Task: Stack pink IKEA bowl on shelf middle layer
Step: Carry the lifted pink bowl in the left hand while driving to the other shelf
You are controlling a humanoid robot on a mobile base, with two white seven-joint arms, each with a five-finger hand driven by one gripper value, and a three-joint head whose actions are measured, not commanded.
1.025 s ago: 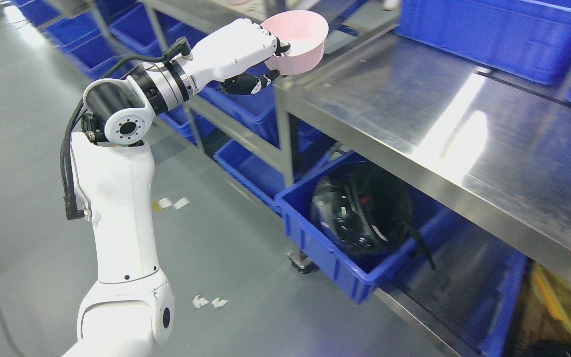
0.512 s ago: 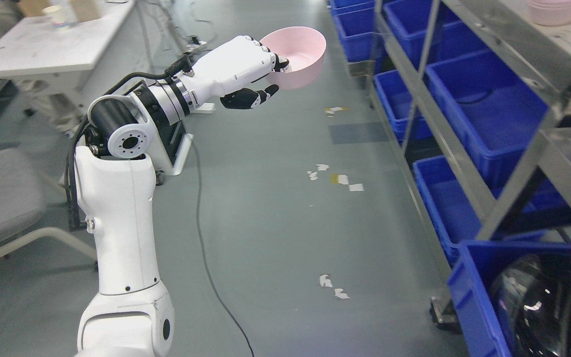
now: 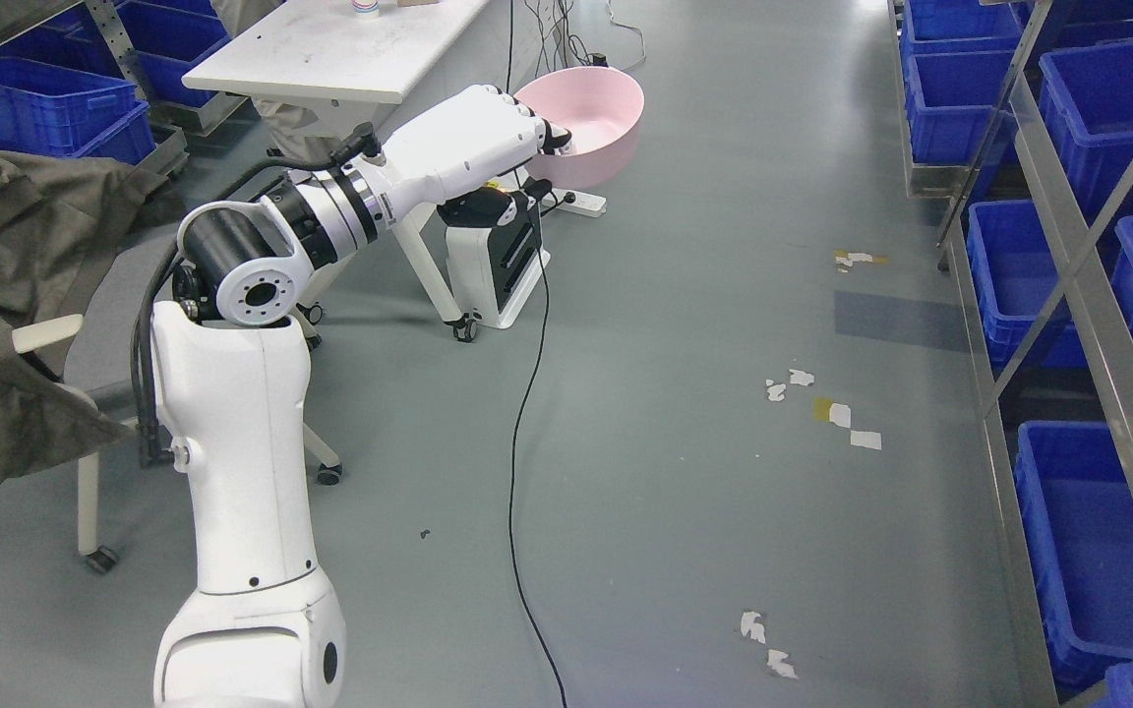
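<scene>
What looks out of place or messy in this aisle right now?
Torn white and yellow paper scraps litter the grey floor, with more nearer the camera. A black cable trails loose across the aisle. The left hand holds the pink bowl tilted, away from the shelf.

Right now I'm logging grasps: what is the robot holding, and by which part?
The left hand holds the pink bowl by its near rim, fingers hooked over the edge.

Head cam, high, angled down at floor (image 3: 685,472).
</scene>
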